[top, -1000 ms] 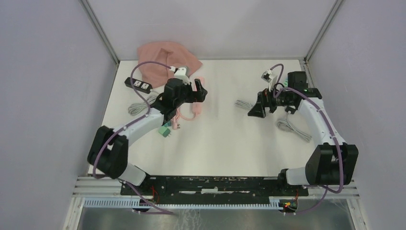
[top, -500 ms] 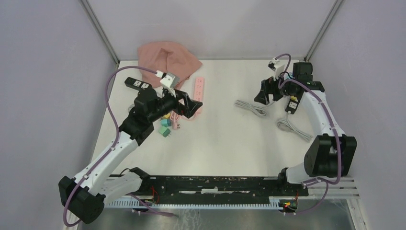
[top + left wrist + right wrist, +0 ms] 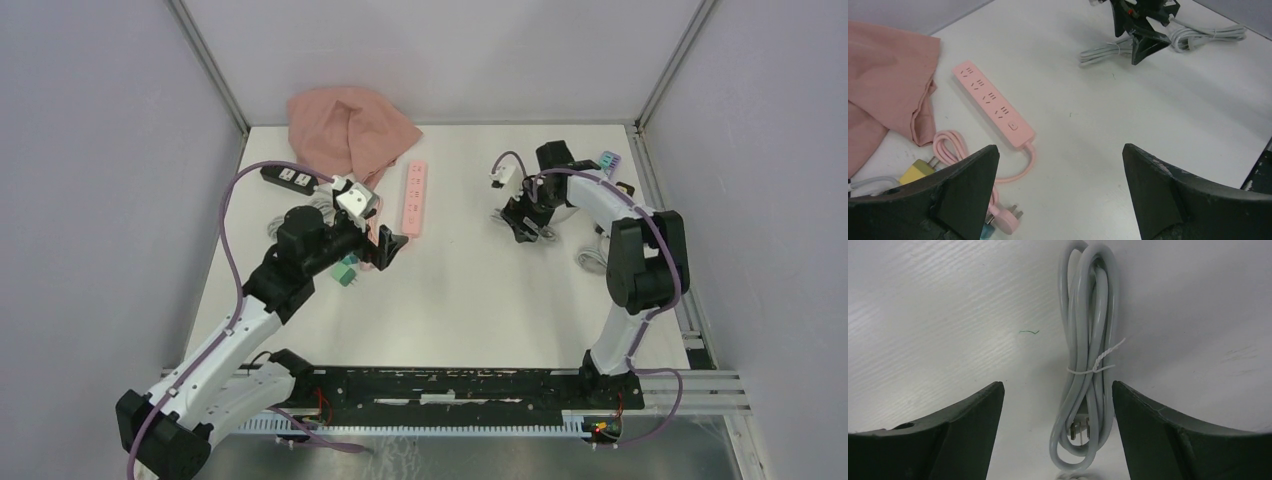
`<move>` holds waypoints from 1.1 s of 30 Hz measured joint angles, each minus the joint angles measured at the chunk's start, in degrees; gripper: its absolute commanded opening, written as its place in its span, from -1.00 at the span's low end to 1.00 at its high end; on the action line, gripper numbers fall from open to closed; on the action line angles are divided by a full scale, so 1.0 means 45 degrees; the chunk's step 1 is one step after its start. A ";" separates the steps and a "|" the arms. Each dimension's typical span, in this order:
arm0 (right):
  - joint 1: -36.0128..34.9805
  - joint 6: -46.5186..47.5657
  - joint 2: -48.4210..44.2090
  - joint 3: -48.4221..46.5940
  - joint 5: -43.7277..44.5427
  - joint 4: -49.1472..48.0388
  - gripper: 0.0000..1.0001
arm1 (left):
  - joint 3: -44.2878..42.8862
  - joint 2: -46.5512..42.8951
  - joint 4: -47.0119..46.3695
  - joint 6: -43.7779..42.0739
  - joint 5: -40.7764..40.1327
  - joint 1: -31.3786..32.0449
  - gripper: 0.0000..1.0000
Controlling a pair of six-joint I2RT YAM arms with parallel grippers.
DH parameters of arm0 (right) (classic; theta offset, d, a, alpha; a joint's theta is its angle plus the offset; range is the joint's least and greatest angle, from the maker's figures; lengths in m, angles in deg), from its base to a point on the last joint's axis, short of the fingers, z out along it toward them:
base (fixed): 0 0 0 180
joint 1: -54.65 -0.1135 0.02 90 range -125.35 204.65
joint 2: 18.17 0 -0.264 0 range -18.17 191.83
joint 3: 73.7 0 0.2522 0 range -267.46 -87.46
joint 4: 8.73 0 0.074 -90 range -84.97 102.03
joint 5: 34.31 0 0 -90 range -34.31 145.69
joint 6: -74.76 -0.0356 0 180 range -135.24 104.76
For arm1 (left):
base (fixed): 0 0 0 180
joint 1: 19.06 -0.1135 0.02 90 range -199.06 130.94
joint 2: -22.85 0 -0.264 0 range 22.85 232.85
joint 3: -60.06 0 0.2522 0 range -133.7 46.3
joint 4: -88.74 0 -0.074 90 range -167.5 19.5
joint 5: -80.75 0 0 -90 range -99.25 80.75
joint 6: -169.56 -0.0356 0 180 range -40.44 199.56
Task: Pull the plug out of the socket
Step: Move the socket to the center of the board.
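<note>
A pink power strip lies flat at the back middle, and all its sockets show empty. Its pink cord curls to a loose pink plug on the table. My left gripper hangs open above the table, just near of the strip, holding nothing. A tied grey cord bundle lies under my right gripper. That gripper is open, its jaws on either side of the bundle's end, where a grey plug's prongs show.
A black power strip lies at the back left; I cannot tell if anything is plugged in. A pink cloth is at the back. Green and yellow adapters sit by the left arm. A second grey cord lies right.
My left arm has drawn back toward the near left, uncovering the pink strip. My right arm has swung left and down over the grey cord bundle, its jaws narrowing somewhat.
</note>
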 measured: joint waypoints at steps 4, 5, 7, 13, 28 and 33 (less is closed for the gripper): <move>-0.0520 0.0117 0.0665 -0.0102 0.1574 -0.0471 0.59 | 0.0117 -0.0311 0.0005 -0.0325 -0.0413 0.0000 0.99; -0.0568 0.0136 0.0782 -0.0102 0.1802 -0.0529 0.56 | 0.0121 -0.0325 0.0005 -0.0330 -0.0495 0.0000 0.99; -0.0636 0.0141 0.1030 -0.0131 0.2259 -0.0597 0.48 | 0.0136 -0.0296 0.0005 -0.0345 -0.0602 0.0000 0.99; -0.0680 0.0146 0.1360 -0.0219 0.2977 -0.0729 0.06 | 0.0141 -0.0233 0.0107 -0.0364 -0.0631 0.0000 0.99; -0.2089 0.0563 -0.0418 0.0962 0.1588 -0.0209 -0.99 | 0.0146 -0.0257 0.0185 -0.0525 -0.0840 -0.0005 1.00; -0.4284 -0.0092 -0.1535 0.1909 -0.0010 -0.0058 -1.00 | 0.0209 -0.0568 0.0155 -0.0593 -0.1384 -0.0015 1.00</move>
